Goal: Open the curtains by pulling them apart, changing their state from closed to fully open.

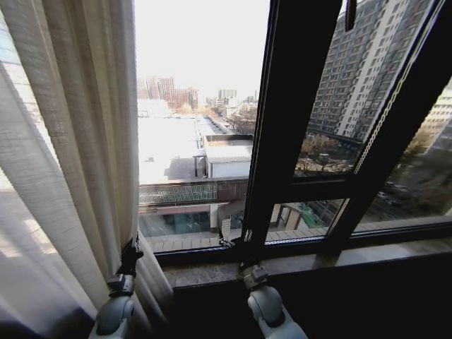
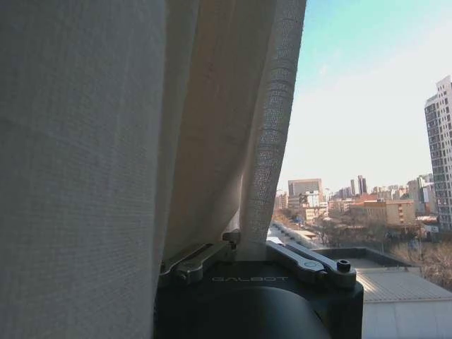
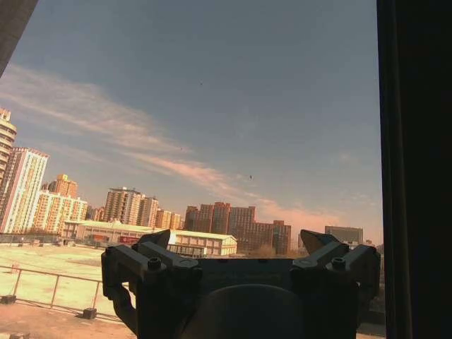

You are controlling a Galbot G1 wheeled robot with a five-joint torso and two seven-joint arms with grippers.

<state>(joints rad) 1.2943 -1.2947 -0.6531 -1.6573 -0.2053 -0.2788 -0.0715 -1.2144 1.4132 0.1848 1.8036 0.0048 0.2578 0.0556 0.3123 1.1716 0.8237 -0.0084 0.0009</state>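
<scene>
The sheer cream curtain (image 1: 70,141) hangs bunched in pleats over the left of the window, and bare glass shows to its right. My left gripper (image 1: 131,248) is at the curtain's lower right edge, low by the sill. In the left wrist view the curtain (image 2: 106,141) drapes over the gripper (image 2: 239,244), whose fingers are shut on the hem. My right gripper (image 1: 236,247) is at the base of the dark window post, clear of any fabric. In the right wrist view it (image 3: 233,244) is open with nothing but sky and buildings between the fingers.
A thick dark window post (image 1: 282,141) runs up the middle, with crossbars to its right. The stone sill (image 1: 318,265) lies just beyond both grippers, above a dark wall. A window handle (image 1: 350,14) hangs at the top. A dark frame edge (image 3: 417,169) borders the right gripper.
</scene>
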